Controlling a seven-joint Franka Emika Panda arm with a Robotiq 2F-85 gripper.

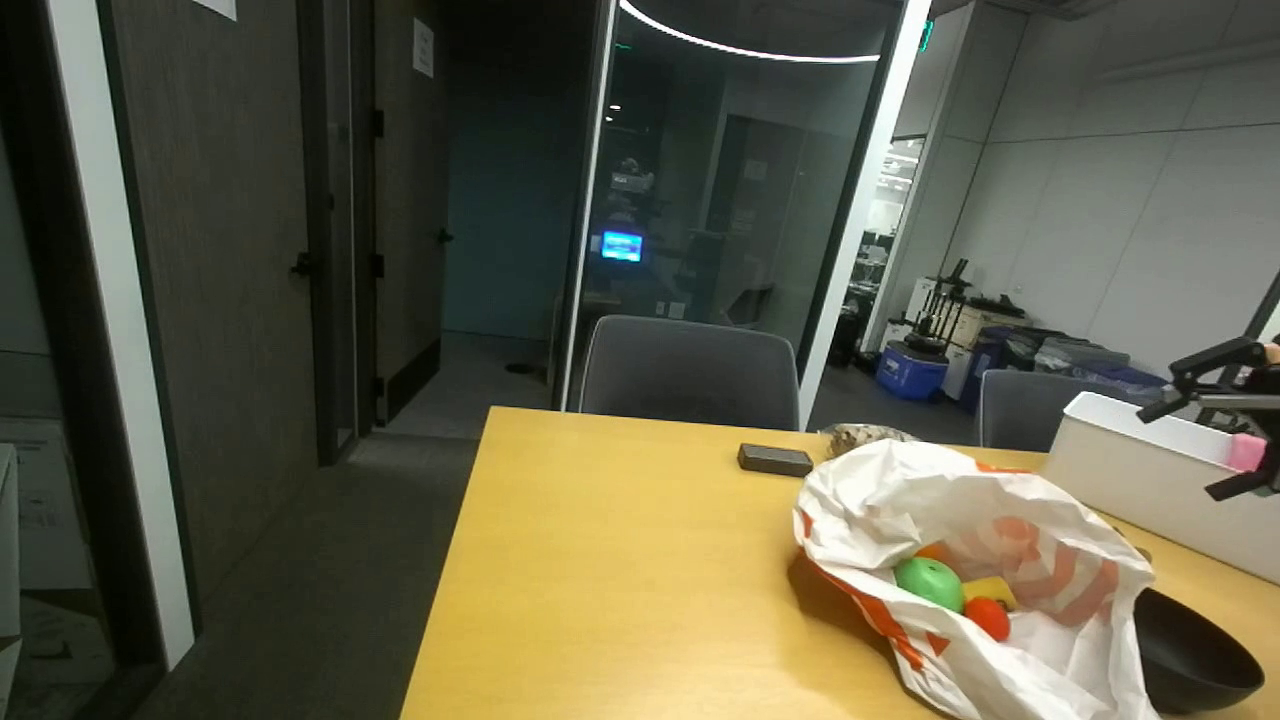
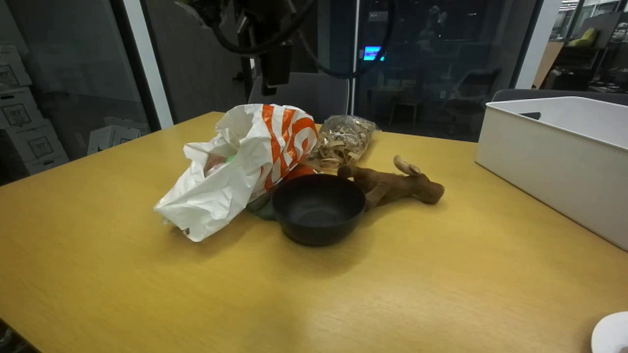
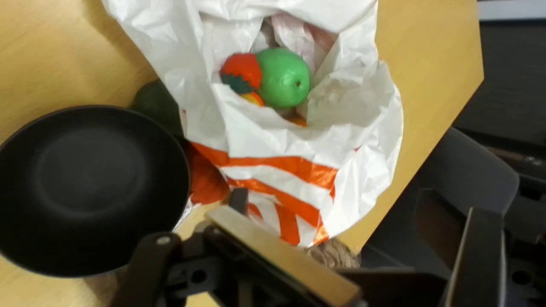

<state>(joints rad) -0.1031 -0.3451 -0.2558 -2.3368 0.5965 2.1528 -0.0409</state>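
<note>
My gripper is open above the table, its fingers spread wide with nothing between them. The wrist view shows one finger low in the middle and its partner at the right. Nearest in that view lies a crumpled white plastic bag with orange print, its mouth gaping. Inside it are a green fruit, a red piece with a dark leafy edge and bits of orange. A yellow piece also shows there in an exterior view. Beside the bag sits an empty black bowl.
A brown plush animal lies behind the bowl. A clear bag of tan strips rests behind the white bag. A tall white bin stands on the table. A dark block lies near the table edge.
</note>
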